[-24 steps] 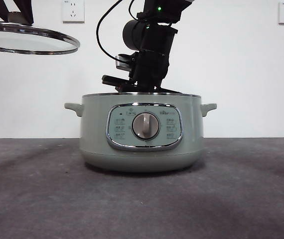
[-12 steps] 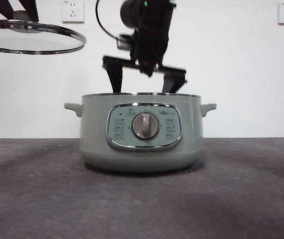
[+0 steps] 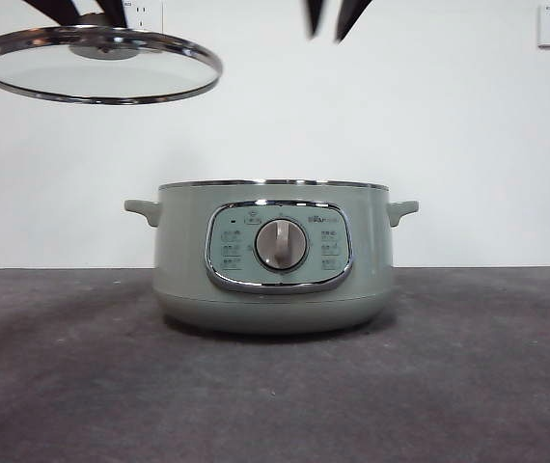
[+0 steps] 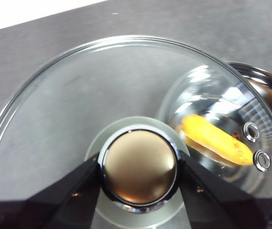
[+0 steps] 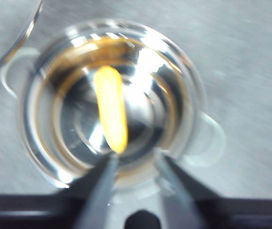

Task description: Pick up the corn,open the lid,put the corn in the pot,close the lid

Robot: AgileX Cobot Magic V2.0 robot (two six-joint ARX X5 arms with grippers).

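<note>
The pale green pot (image 3: 273,256) stands open in the middle of the table. The yellow corn (image 5: 111,114) lies inside it on the shiny bottom; it also shows through the glass in the left wrist view (image 4: 217,140). My left gripper (image 4: 138,168) is shut on the knob (image 4: 138,164) of the lid (image 3: 96,66) and holds the lid, slightly tilted, high up beside the pot. My right gripper (image 5: 135,160) is open and empty, high above the pot; only its tips (image 3: 330,19) show in the front view.
The dark grey table (image 3: 468,367) runs around the pot, with a white wall behind. The lid's rim (image 5: 16,43) shows at a corner of the right wrist view.
My right gripper has risen from the pot's mouth to high above it, empty. The held lid has moved sideways toward the pot.
</note>
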